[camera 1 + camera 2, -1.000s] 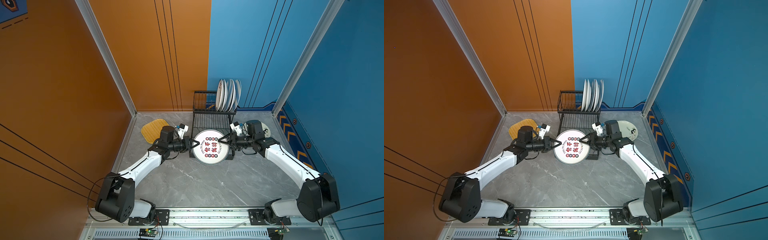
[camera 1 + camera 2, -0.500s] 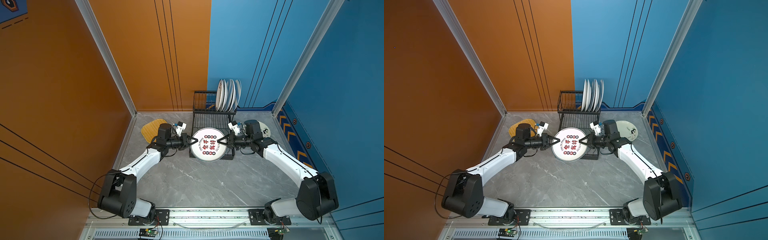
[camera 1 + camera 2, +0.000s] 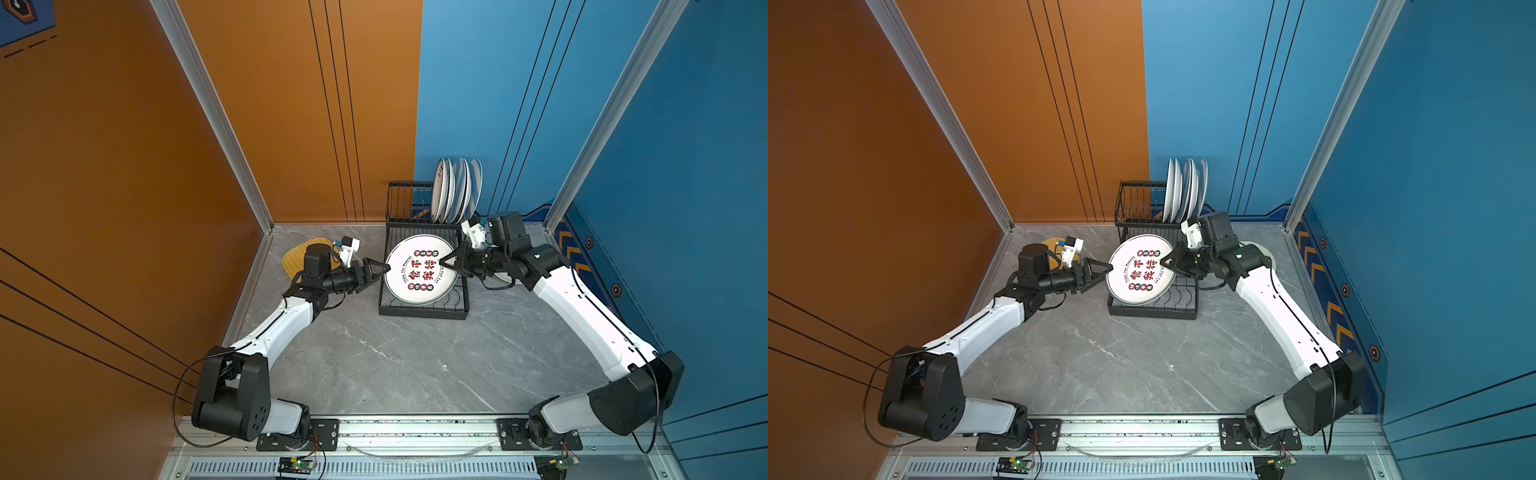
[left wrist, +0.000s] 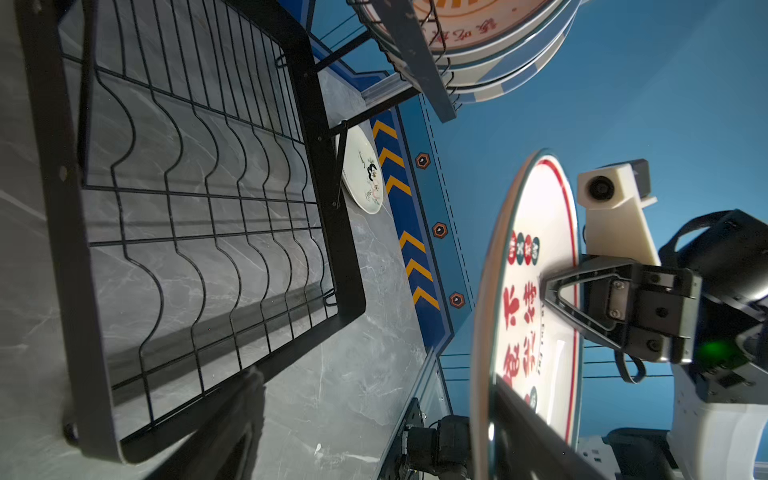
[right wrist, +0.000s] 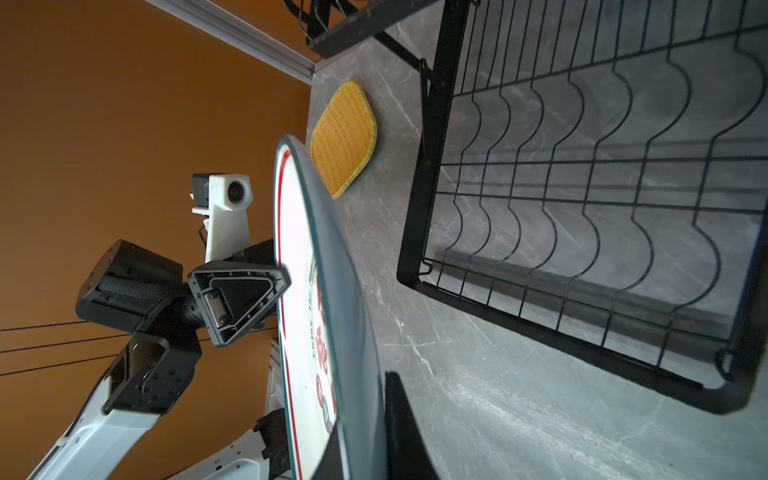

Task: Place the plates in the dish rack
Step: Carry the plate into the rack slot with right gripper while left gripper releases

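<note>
While it tilts over the lower base of the rack [image 3: 422, 312], the plate [image 3: 419, 270] with red characters is clamped at its right rim by the right gripper [image 3: 442, 262]; the left gripper [image 3: 385, 270] straddles the opposite rim, jaws spread apart.

**Marbled top, two-coloured walls**

A grey marbled tabletop [image 3: 374, 365] runs back to an orange wall [image 3: 104, 166] on the left and a blue wall [image 3: 685, 166] on the right, both scored with thin black lines [image 3: 331, 124]. Yellow chevrons [image 4: 418, 269] and hexagonal studs [image 4: 439, 230] line the blue wall's foot. A metal rail [image 3: 415, 426] crosses the near edge, bearing a small green-lit circuit board [image 3: 297, 463].
</note>
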